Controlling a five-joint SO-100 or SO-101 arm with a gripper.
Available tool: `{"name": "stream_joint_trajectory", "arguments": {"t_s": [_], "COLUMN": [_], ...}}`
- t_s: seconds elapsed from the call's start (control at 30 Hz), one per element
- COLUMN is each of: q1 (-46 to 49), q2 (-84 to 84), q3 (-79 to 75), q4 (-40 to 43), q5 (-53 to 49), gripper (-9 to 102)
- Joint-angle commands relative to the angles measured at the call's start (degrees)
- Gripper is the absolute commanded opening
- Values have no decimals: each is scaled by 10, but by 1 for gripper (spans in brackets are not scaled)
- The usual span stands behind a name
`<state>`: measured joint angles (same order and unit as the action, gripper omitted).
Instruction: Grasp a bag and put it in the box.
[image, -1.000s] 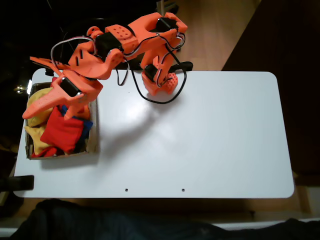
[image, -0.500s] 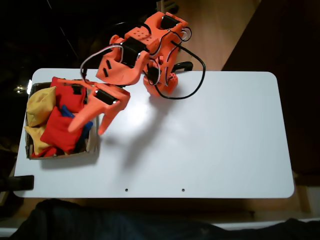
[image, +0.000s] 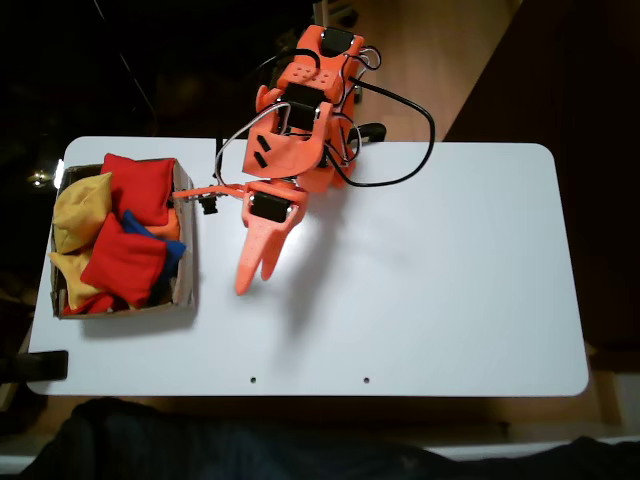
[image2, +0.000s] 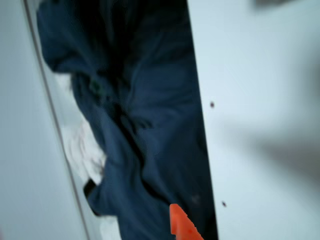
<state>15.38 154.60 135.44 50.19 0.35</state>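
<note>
Hanging over the white tabletop (image: 430, 280) in the fixed view, the orange two-finger gripper (image: 254, 284) is pointing downward with its fingers wide open and empty. Lying inside the brown cardboard box (image: 185, 285) at the left, the plump red fabric beanbag (image: 122, 264) is resting among yellow, blue and red ones.

The tabletop (image: 430, 280) is smooth, white and faintly glossy. The arm (image: 295, 150) and its end effector (image: 255, 275) look like matt orange plastic. The box (image: 186, 262) is dull brown cardboard; the red bag (image: 125, 262) is soft matt cloth. Dark blue cloth (image2: 145, 130) lies creased in the wrist view.
</note>
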Motion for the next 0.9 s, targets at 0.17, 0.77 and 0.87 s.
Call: {"name": "stream_joint_trajectory", "arguments": {"t_s": [0.17, 0.77, 0.87], "q1": [-65, -104, -108], "q2": [80, 235, 261], "q3": [60, 232, 244], "q4": [-2, 45, 85], "q5": [-2, -4, -4], "gripper": [19, 0, 0]}}
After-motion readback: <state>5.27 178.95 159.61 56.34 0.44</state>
